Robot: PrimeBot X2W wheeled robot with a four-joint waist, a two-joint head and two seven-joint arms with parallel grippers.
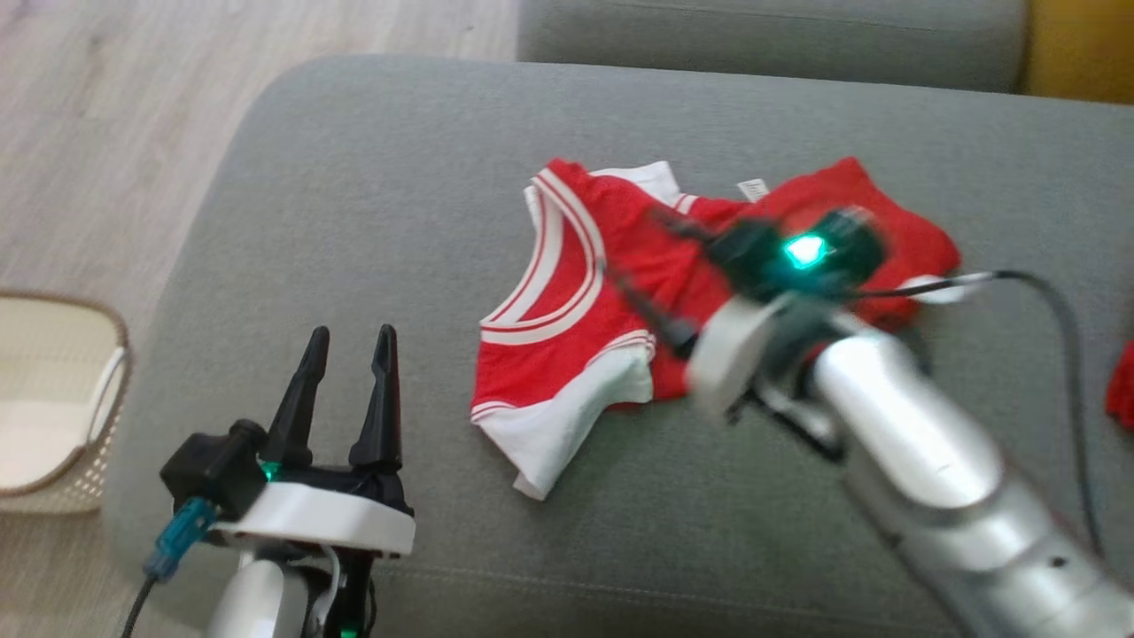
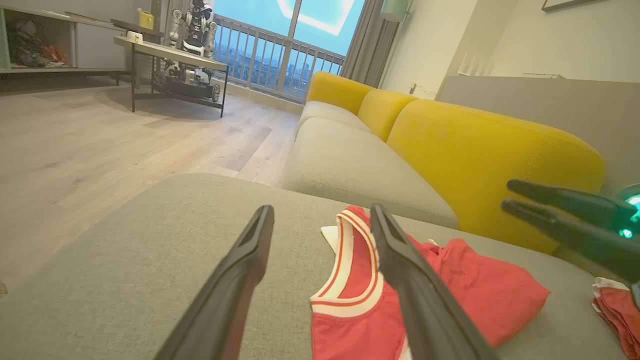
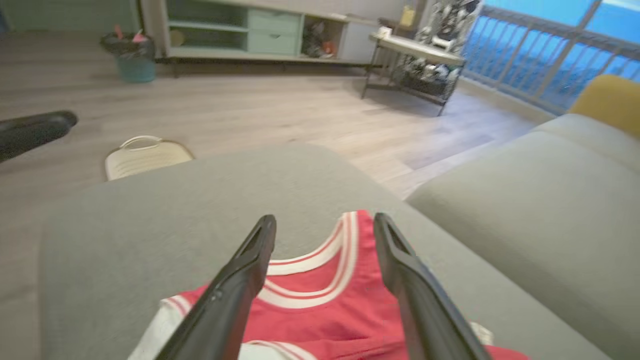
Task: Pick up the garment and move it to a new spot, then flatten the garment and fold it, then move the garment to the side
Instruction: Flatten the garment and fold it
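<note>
1. The garment (image 1: 585, 328), a red jersey with white trim, lies crumpled on the grey cushion (image 1: 372, 221), right of the cushion's middle in the head view. Its neckline faces the robot's left, and a white label shows at the far edge.
2. My left gripper (image 1: 353, 332) sits over bare cushion near the front left edge, well apart from the jersey. Its two fingers are spread with nothing between them.
3. My right gripper (image 1: 633, 241) hangs over the jersey, fingers pointing toward the neckline. It is blurred in the head view. In the right wrist view the fingers stand wide apart with red cloth showing between them, and no fabric is pinched. I cannot tell whether the tips touch the cloth.
4. A cream basket (image 1: 53, 390) stands on the wooden floor just beside the cushion's left end.
5. Another red cloth (image 1: 1121, 385) lies at the cushion's right edge, apart from the jersey.
6. Yellow sofa backs (image 2: 490, 165) rise behind the cushion in the left wrist view.
</note>
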